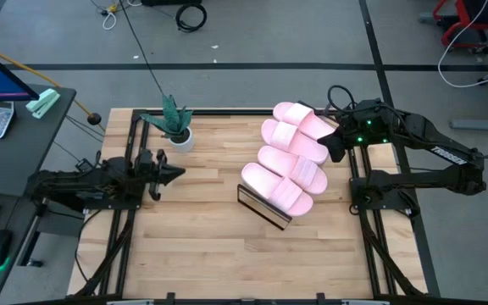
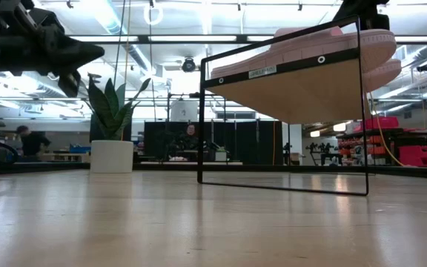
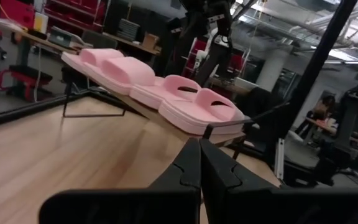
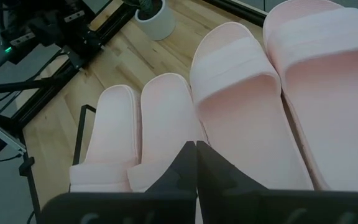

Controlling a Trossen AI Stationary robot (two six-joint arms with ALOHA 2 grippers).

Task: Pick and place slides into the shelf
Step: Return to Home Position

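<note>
Dial set on the high view, centred on the worktop (image 1: pixel 202 246), with 6 o'clock as the near edge.

Logged light slatted wood across the near half, from 7 round to 5 o'clock.

Found the shelf (image 2: pixel 302 96) next, at about 1 o'clock from centre. Seen in the low view as a slanted wooden board on a thin black frame (image 2: pixel 282 113).

Counted all four pink slides (image 1: pixel 288 161) on that board. Lying side by side, each touching its neighbour, in a row running roughly from 6 towards 12 o'clock. Straps facing up in both wrist views.

Noted the left end effector (image 3: pixel 199 155) at 9 o'clock. Well apart from the shelf and pointing towards 3 o'clock. Fingers pressed together, gripping nothing.

Noted the right end effector (image 4: pixel 195 149) at 2 o'clock, above the 3 o'clock side of the slide row. Fingers closed tip to tip, nothing held between them. Could not tell whether touching a slide or just clear of it.

Recorded a green plant (image 1: pixel 174 114) in a white pot (image 1: pixel 181 139) at 11 o'clock. Standing upright near the far left corner, just beyond the left end effector.

Spotted, in the low view, a person (image 2: pixel 32 139) far off in the room behind the worktop.
</note>
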